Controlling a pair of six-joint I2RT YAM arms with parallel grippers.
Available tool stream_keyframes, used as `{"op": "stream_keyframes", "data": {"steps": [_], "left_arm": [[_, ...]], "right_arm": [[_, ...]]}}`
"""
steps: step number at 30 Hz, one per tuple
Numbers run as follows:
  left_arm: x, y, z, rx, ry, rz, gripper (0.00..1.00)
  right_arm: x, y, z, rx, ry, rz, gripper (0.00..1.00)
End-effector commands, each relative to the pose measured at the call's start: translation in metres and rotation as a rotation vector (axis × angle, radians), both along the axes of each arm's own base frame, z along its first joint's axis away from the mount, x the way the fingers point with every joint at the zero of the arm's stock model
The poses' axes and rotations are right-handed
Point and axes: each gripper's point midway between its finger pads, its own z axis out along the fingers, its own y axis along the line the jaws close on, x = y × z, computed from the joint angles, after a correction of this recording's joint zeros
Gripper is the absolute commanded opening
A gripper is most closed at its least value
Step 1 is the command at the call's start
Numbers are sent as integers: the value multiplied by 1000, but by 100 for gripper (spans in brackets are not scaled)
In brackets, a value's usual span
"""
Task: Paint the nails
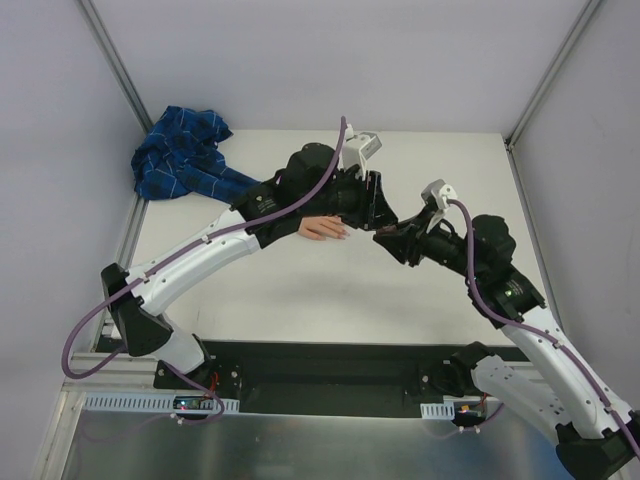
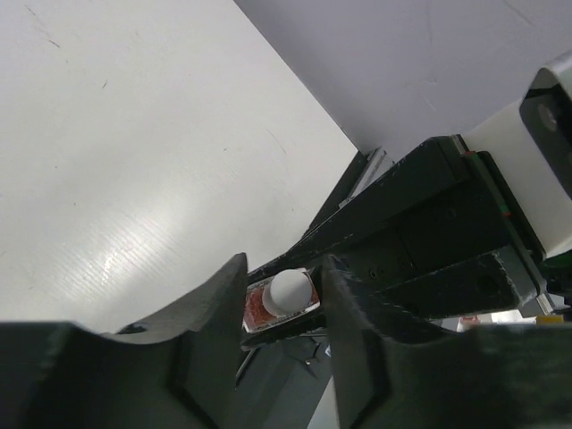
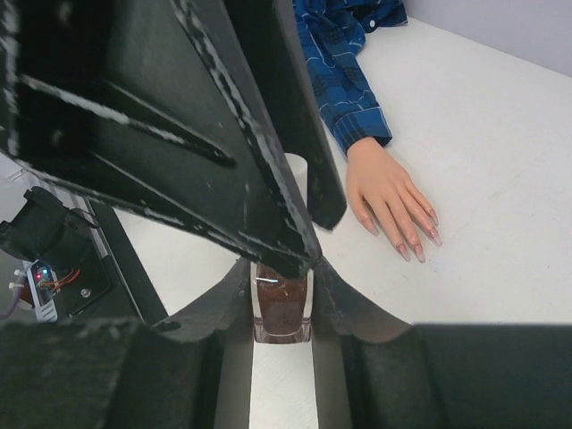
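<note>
Right wrist view: right hand (image 3: 280,281) clamps the polish bottle (image 3: 281,320), nails (image 3: 418,257) apart, to its upper right.

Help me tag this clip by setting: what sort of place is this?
Probably a robotics lab test cell, not a salon: a white table boxed in by plain grey panels, a left arm and right arm bolted at its near edge, and a fake hand in a blue plaid sleeve as the stand-in.

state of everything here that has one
right gripper: shut on polish bottle
left gripper: straddling white cap, grip unclear
polish bottle: clamped; open or capped is hidden
fake hand: palm down, flat on table
nails: pinkish-mauve
sleeve: crumpled
</note>
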Motion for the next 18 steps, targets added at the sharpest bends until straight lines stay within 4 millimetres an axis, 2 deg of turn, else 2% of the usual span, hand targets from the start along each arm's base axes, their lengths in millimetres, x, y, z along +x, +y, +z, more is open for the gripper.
{"op": "stream_keyframes", "data": {"steps": [1, 2, 3, 4, 6, 7, 8, 9, 10, 11, 12, 13, 14, 18], "left_arm": [[-10, -12, 13, -46, 8, -48, 30], [-12, -14, 12, -47, 8, -64, 21], [-20, -15, 14, -61, 5, -115, 4], [-27, -16, 15, -75, -8, -163, 0], [-42, -13, 21, -96, -73, -273, 0], [-66, -10, 19, -125, -65, -417, 0], [-77, -6, 26, -165, -122, -511, 0], [-97, 2, 33, -204, -142, -630, 0], [-127, 18, 35, -249, -130, -821, 0], [-139, 27, 37, -280, -167, -908, 0], [-151, 36, 42, -305, -176, -966, 0], [-157, 42, 41, -316, -173, -1004, 0], [-164, 48, 43, -331, -169, -1048, 0], [-165, 51, 48, -334, -196, -1025, 0]], "right_arm": [[5, -4, 27, 62, -69, -57, 0], [5, -5, 27, 66, -68, -63, 0], [6, -5, 33, 84, -84, -65, 0], [4, -4, 33, 87, -85, -54, 0], [-2, -3, 36, 102, -84, -33, 0], [-13, 1, 39, 110, -85, 29, 0], [-22, 6, 47, 131, -82, 89, 0], [-52, 18, 53, 147, -83, 277, 0], [-68, 22, 58, 160, -69, 377, 0], [-79, 27, 60, 168, -35, 460, 0], [-93, 30, 71, 205, -8, 543, 0], [-113, 30, 72, 201, 5, 655, 0], [-120, 30, 74, 203, 6, 687, 0], [-127, 28, 77, 204, 12, 705, 0]]}}
